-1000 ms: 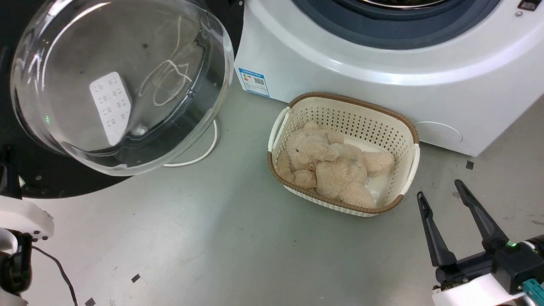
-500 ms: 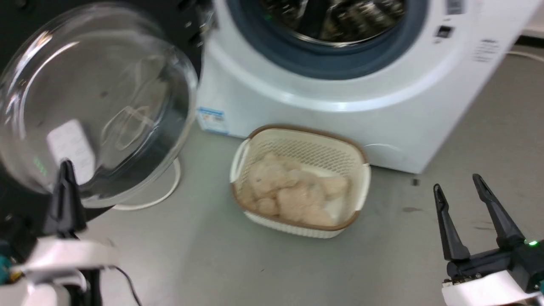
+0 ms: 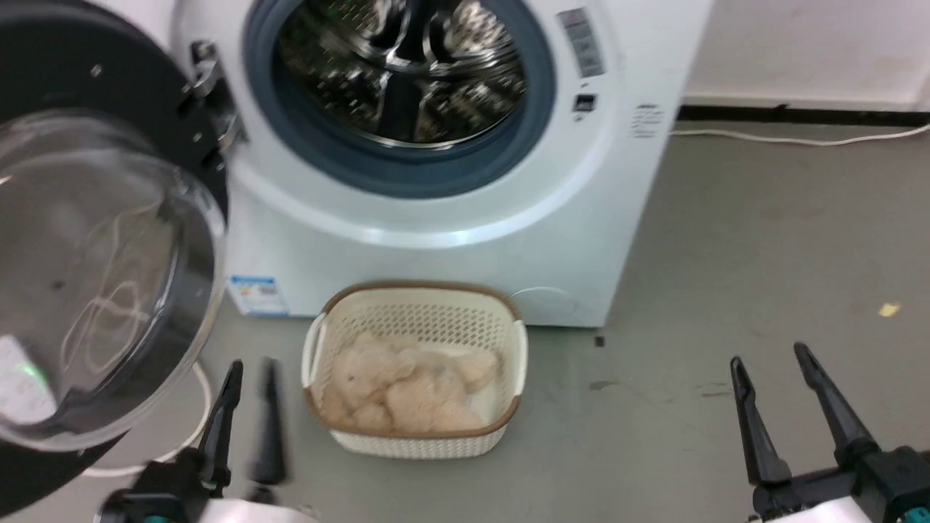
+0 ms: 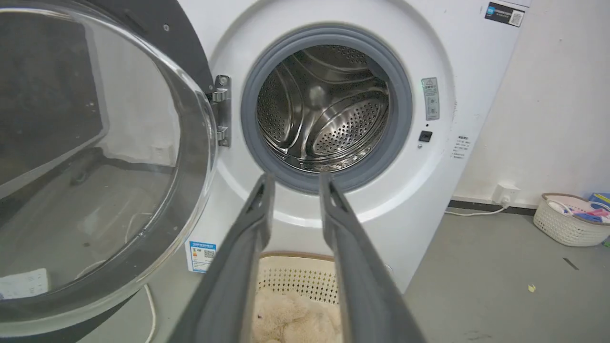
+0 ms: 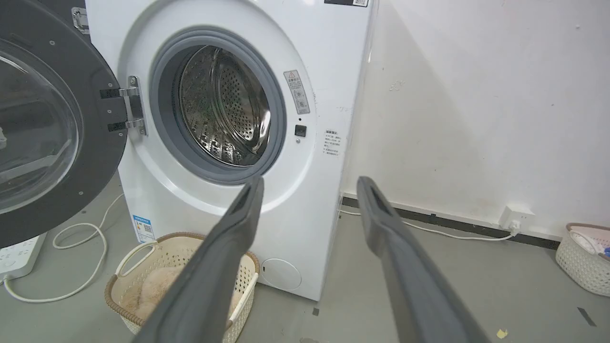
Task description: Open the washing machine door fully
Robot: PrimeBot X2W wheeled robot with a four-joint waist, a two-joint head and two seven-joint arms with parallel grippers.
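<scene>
The washing machine stands white before me, its steel drum bare inside the grey gasket. The washing machine door hangs swung out wide on its left, black rim around a bulging glass bowl, held by a metal hinge. My left gripper is low beside the door's lower edge, apart from it, fingers a little apart and holding nothing. My right gripper stands open over bare floor at the lower right.
A cream basket with a tan plush toy sits on the floor against the machine's front. A white cable and power strip lie under the door. Another basket stands by the far wall.
The head camera has tilted up and shifted, so the drum and hinge now show. My left gripper has moved further into the head view at the lower left. The right gripper stays open.
</scene>
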